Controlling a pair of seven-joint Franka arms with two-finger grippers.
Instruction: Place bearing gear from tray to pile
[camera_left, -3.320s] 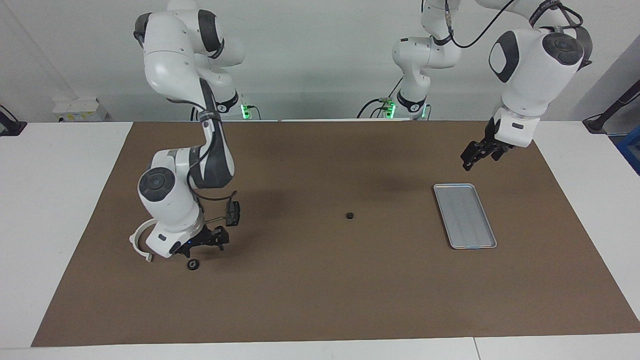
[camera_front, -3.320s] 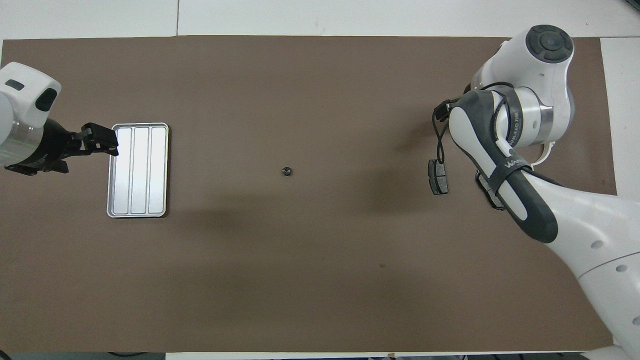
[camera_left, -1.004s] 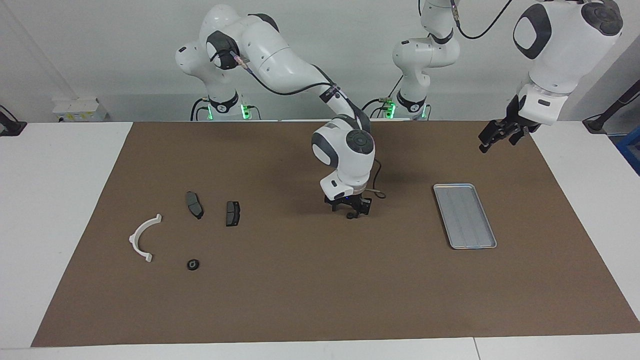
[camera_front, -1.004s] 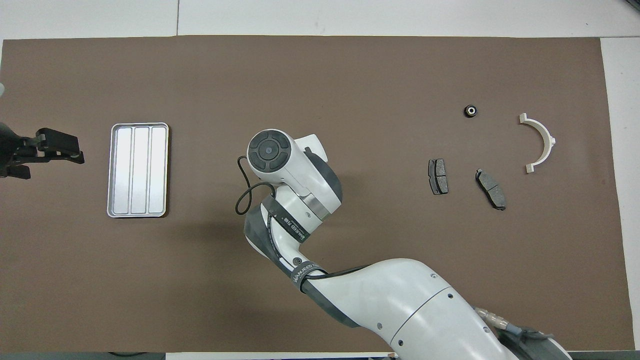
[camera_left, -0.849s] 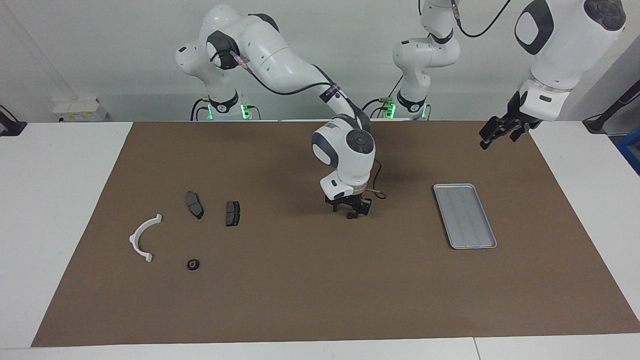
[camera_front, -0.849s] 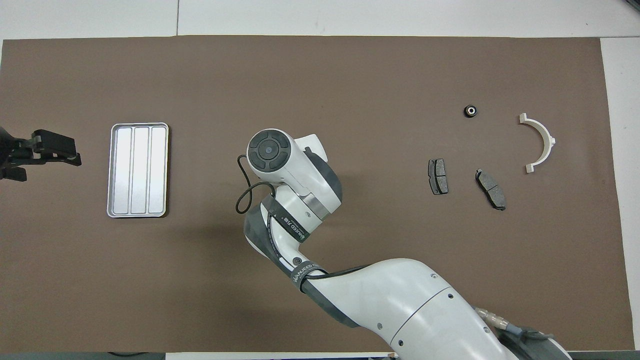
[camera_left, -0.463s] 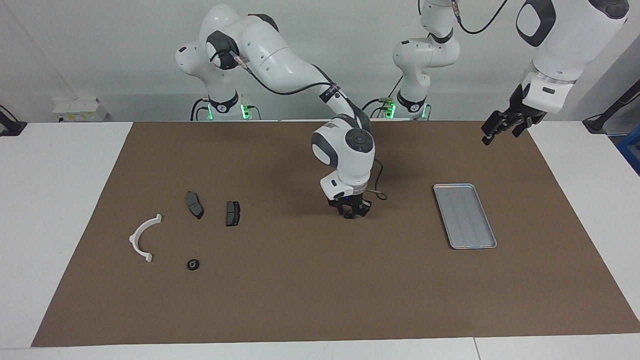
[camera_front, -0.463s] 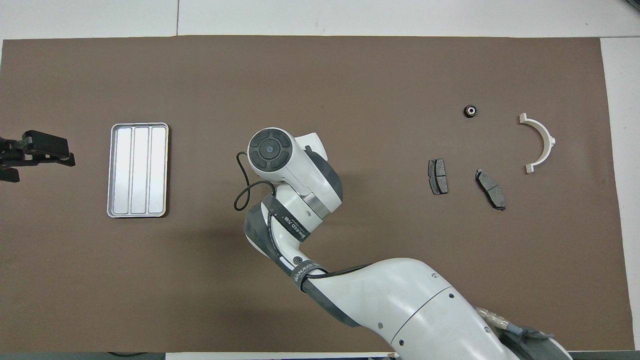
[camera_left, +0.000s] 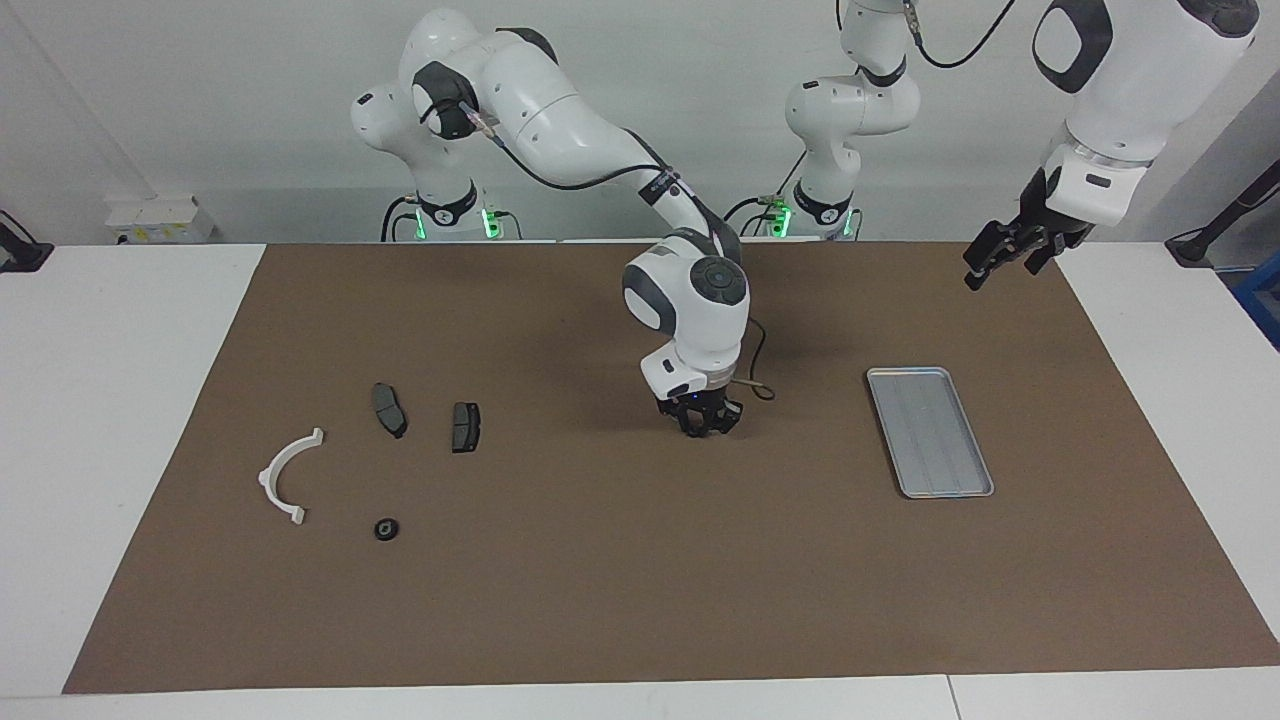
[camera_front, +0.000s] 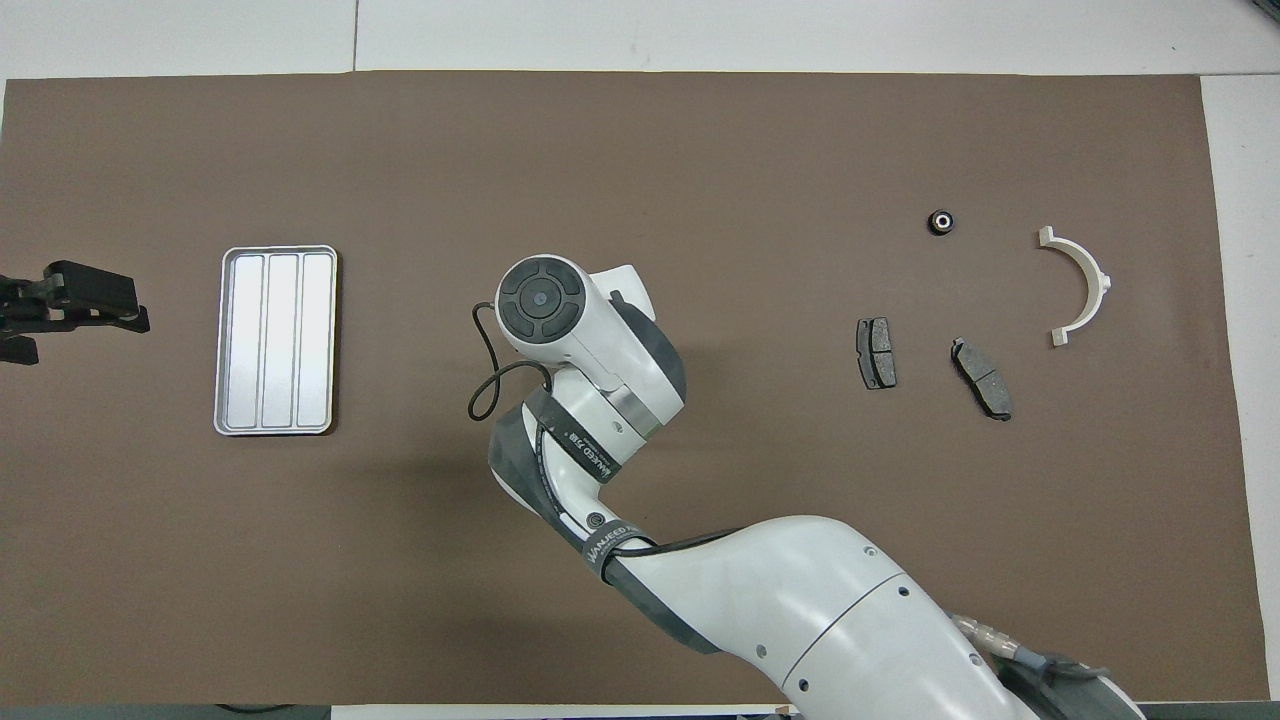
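Right gripper down at mat centre, jaws just drawn in from wide. Bearing gear that lay there now hidden between fingers; looks clamped, can't confirm. Means pickup done, carry to pile likely next. Left gripper open, drifted up and off tray, waiting. Tray empty. Pile at right arm's end: white bracket, two brake pads, one gear already delivered.

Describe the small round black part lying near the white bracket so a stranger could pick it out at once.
Start at the brown mat and go to the right arm's end, where the white half-ring bracket lies. Beside it, farther from the robots than the two brake pads, sits the small black part. It alone is round, ring-like with a pale centre in the overhead view.
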